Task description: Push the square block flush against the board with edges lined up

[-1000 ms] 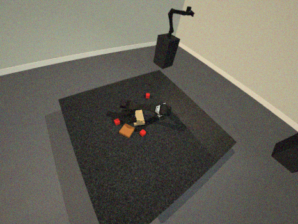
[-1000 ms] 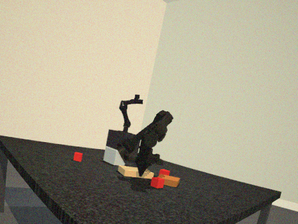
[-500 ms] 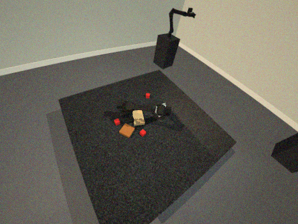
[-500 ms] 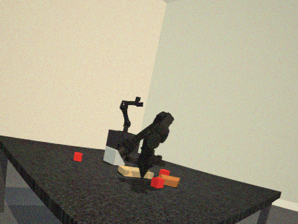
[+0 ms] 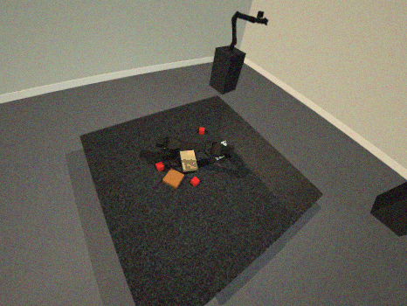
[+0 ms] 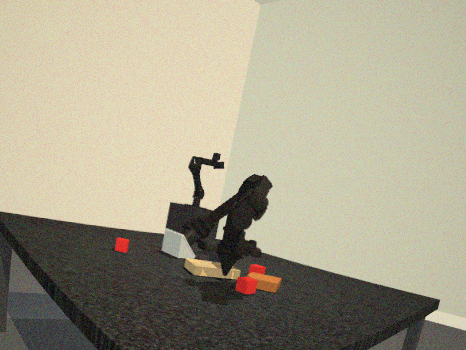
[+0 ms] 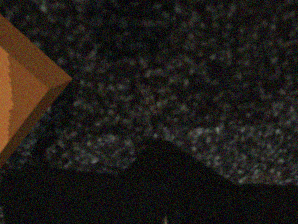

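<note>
The tan board (image 5: 188, 155) (image 6: 200, 267) lies flat on the dark table. The orange square block (image 5: 173, 178) (image 6: 267, 283) (image 7: 25, 92) lies flat beside one end of the board, turned at an angle to it. In the top view a narrow dark gap shows between their nearest corners. My gripper (image 6: 226, 273) (image 7: 159, 147) is shut and empty, pointing down. In the exterior view its tip overlaps the board near the block end; whether it touches is unclear. In the wrist view the block's corner is at the left, and the board is mostly hidden.
Red cubes stand near the block, one (image 5: 160, 166) on one side and another (image 5: 195, 181) on the other. A third red cube (image 5: 202, 130) stands farther off. A pale wedge (image 6: 175, 243) stands behind the board in the exterior view.
</note>
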You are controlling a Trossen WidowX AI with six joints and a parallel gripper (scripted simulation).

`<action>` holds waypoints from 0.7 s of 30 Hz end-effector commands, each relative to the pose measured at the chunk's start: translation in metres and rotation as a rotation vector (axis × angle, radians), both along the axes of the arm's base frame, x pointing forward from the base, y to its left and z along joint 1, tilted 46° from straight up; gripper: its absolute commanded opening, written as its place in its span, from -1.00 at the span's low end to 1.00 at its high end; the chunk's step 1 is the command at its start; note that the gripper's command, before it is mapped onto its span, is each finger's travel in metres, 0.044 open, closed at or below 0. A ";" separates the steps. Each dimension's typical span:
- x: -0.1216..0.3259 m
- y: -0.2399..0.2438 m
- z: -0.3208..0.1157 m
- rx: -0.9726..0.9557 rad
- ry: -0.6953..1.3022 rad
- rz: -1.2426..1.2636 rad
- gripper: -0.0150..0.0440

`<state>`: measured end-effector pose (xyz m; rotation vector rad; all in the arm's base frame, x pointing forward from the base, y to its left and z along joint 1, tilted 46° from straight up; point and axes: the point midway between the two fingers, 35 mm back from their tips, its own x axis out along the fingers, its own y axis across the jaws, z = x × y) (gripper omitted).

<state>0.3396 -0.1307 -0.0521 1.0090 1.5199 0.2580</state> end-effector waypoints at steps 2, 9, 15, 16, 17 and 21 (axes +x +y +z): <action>-0.005 -0.030 0.025 -0.011 -0.009 -0.008 -0.49; -0.022 -0.018 0.044 -0.011 -0.012 -0.007 -0.49; -0.070 0.017 0.079 -0.011 -0.018 -0.005 -0.49; -0.079 0.024 0.084 -0.011 -0.017 -0.003 -0.49; -0.089 0.031 0.088 -0.010 -0.015 -0.003 -0.49; -0.127 0.062 0.100 -0.006 -0.008 -0.002 -0.49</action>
